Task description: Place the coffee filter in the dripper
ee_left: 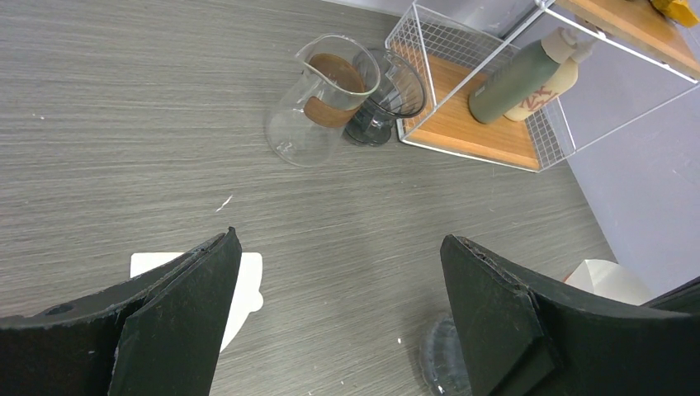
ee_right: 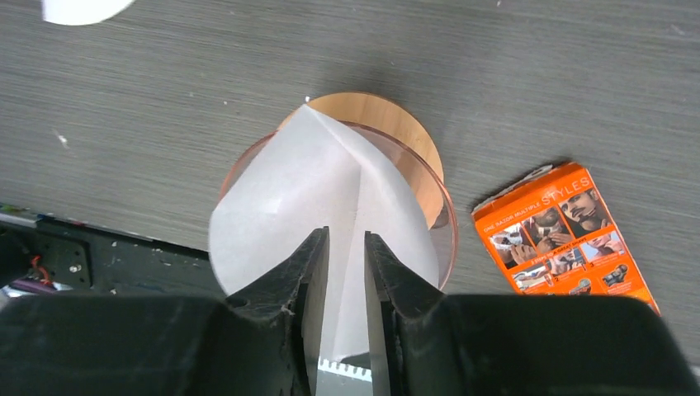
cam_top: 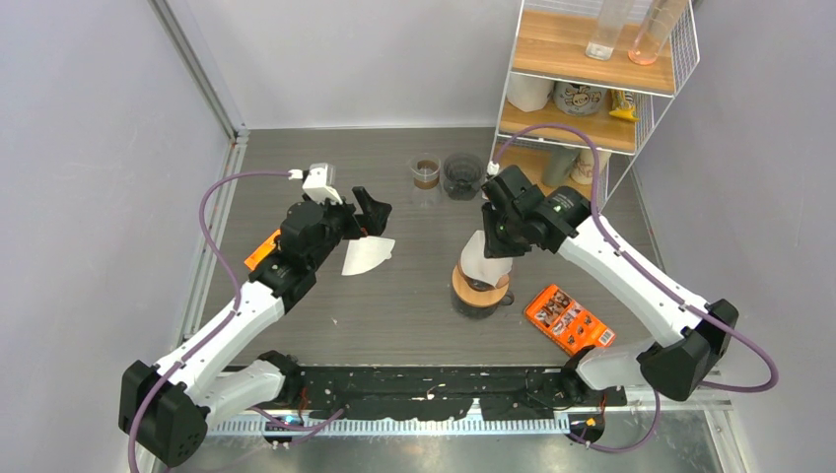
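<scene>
**Grey wood-grain table, seven things on it**

The table (cam_top: 394, 305) carries a dripper (cam_top: 471, 294) on a wooden base near its middle. An orange printed packet (cam_top: 570, 318) lies just right of it, and a flat white paper filter (cam_top: 367, 254) lies to its left. Another orange item (cam_top: 258, 252) lies further left, partly hidden. A glass carafe (cam_top: 426, 173) and a dark glass dripper (cam_top: 463, 177) stand side by side at the back, beside a wire shelf rack (cam_top: 552, 44).

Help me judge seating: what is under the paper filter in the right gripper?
The dripper shows its clear rim and wooden base beneath the filter; paper covers its inside.
</scene>
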You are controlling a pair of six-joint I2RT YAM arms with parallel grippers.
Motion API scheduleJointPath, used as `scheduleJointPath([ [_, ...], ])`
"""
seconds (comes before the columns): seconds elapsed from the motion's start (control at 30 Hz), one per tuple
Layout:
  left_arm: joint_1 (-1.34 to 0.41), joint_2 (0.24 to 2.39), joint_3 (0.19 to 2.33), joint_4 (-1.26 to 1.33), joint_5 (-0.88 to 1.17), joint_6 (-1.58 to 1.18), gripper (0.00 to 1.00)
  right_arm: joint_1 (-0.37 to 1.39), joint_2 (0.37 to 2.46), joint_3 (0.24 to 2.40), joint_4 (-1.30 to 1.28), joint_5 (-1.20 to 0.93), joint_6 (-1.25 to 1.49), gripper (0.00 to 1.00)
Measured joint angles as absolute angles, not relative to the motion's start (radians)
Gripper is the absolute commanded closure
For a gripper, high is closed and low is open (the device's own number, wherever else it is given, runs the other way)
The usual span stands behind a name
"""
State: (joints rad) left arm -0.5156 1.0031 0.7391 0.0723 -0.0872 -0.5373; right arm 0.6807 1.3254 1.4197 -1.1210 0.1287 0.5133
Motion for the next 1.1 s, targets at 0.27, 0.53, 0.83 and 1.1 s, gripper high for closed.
scheduleJointPath([
  [0.27, -0.516, 1.012, 0.739, 0.073, -0.087, -0.521, 0.00, 0.718, 1.336, 1.312, -1.092, 0.174, 0.583, 0.73],
  [0.53, -0.516, 1.020, 0.739, 0.073, -0.088, -0.515, 0.00, 0.720, 1.339, 1.252, -1.061, 0.204, 0.624, 0.73],
  [0.83, -0.516, 1.020, 0.739, 0.073, -0.088, -0.515, 0.00, 0.720, 1.343, 1.214, -1.000, 0.194, 0.632, 0.73],
  [1.1, -0.516, 1.020, 0.739, 0.073, -0.088, -0.516, 0.00, 0.720, 1.362, 1.211, -0.972, 0.189, 0.632, 0.72],
])
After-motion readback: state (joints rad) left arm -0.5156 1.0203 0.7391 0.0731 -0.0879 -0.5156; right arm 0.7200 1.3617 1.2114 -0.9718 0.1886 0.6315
